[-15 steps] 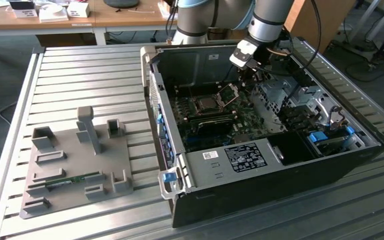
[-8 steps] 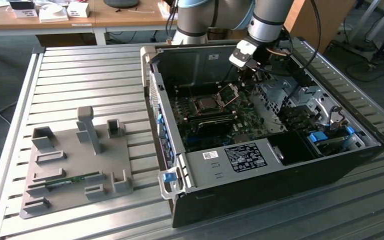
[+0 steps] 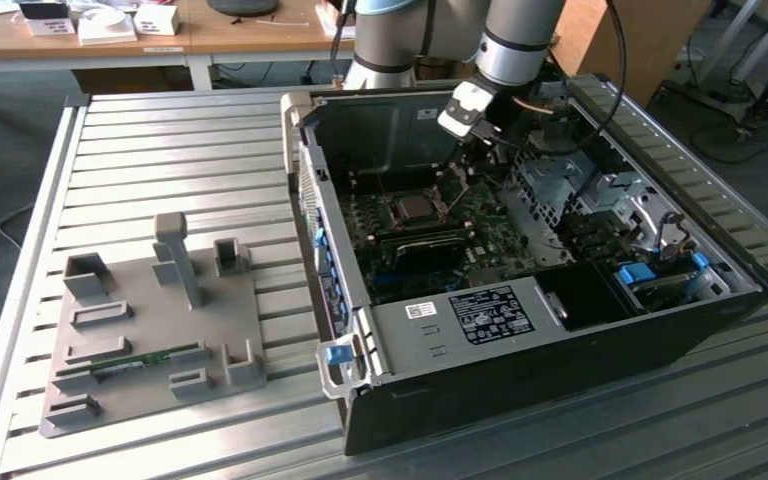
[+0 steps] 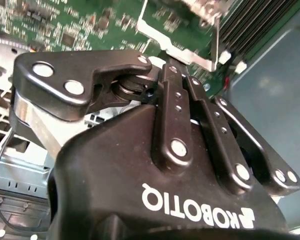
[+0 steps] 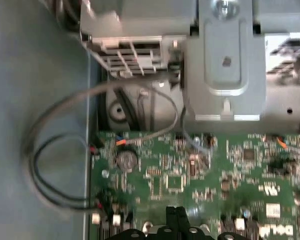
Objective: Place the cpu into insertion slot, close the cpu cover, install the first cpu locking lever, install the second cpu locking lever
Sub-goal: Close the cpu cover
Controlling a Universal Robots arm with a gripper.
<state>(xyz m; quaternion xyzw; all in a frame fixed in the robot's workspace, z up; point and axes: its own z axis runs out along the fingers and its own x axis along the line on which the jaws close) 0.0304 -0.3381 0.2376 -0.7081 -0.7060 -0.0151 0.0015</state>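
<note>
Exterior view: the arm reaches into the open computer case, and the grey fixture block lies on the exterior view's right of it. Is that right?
No. The exterior view shows the grey fixture block on the exterior view's left of the computer case; the arm does reach into the case.

Lettering (image 4: pixel 190 207) on claw (image 4: pixel 162 70), printed label (image 3: pixel 491 312) inside case (image 3: pixel 531 390)

Your table (image 3: pixel 157 150) is ribbed bare metal with a brushed sheen; the fixture tray (image 3: pixel 151 335) on it looks matt grey plastic. The computer case (image 3: pixel 558 385) is matt black outside, dull grey sheet metal inside — the motherboard (image 5: pixel 200 170) glossy green. The gripper (image 5: pixel 176 222) is smooth black, with bright metal rivets.
</note>
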